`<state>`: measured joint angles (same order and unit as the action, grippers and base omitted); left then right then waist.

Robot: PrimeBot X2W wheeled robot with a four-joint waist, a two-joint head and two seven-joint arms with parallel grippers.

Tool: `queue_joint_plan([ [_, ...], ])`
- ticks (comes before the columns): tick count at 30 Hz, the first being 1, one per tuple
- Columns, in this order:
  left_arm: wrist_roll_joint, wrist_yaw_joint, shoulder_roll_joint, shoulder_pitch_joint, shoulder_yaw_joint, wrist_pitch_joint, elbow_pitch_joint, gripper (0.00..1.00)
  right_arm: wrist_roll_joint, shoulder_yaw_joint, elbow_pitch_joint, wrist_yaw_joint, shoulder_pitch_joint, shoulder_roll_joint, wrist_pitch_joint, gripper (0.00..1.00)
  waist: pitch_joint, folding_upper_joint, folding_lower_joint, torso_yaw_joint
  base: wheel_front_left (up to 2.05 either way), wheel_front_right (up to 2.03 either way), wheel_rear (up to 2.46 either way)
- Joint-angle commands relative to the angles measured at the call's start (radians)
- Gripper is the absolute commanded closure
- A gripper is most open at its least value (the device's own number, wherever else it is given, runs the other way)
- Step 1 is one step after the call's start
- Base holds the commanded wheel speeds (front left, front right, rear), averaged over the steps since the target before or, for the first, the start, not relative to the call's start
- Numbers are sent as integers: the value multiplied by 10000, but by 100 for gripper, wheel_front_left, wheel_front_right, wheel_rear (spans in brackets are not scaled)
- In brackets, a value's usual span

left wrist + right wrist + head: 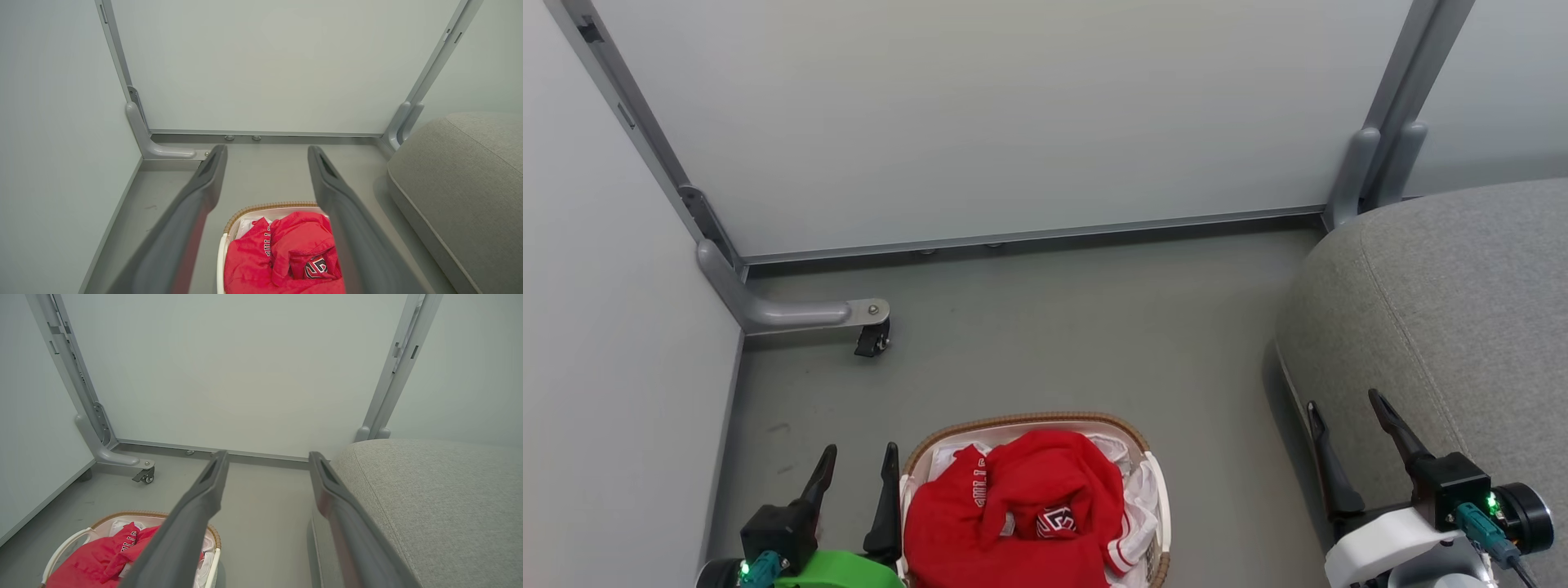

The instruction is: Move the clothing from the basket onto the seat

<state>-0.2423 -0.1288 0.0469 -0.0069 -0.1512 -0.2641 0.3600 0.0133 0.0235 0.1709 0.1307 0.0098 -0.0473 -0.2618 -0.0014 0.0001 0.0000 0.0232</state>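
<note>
**Asker:** While you look down, where is the clothing [1021,506]?

**Me:** Red with white lettering, it lies heaped in the basket [1029,419]. That stands on the grey floor [1054,327], well apart from the floor's far edge under the white panels [1013,122]. The grey seat [1462,310] sits at the floor's right side.

**Asker:** And your grippers?

**Me:** My left gripper [862,447] hovers just beside the basket's left rim, fingers spread, empty. My right gripper [1343,400] is spread too, empty, at the seat's left edge.

Pale partition panels [1013,122] on grey castored feet [800,314], grey floor [1054,327]
</note>
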Motion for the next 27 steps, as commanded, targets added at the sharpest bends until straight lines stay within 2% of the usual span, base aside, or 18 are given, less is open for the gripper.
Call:
queue_joint_plan([
  [1,14,-32,63,82,0,-7,-30,0,-41,10,-7,0,52,-57,-49,0,42,-1,0,-16,0,0,0],
  [7,-135,-33,60,-281,-314,-7,32,0,-23,-24,-84,0,-168,-55,-49,0,430,-1,0,-126,0,0,0],
  [15,440,-32,75,-1424,-1040,-4,636,0,17,-205,-292,0,-918,-52,-48,0,1913,-1,0,-585,0,0,0],
  [19,376,-33,176,-2402,-1672,-2,1579,0,59,-305,-437,-3,-1415,-52,-46,0,2949,-1,0,-962,0,0,0],
  [27,325,-33,575,-4753,-3722,-2,3933,0,380,-509,-566,-3,-2354,-44,-37,0,4946,-1,0,-1704,0,0,0],
])
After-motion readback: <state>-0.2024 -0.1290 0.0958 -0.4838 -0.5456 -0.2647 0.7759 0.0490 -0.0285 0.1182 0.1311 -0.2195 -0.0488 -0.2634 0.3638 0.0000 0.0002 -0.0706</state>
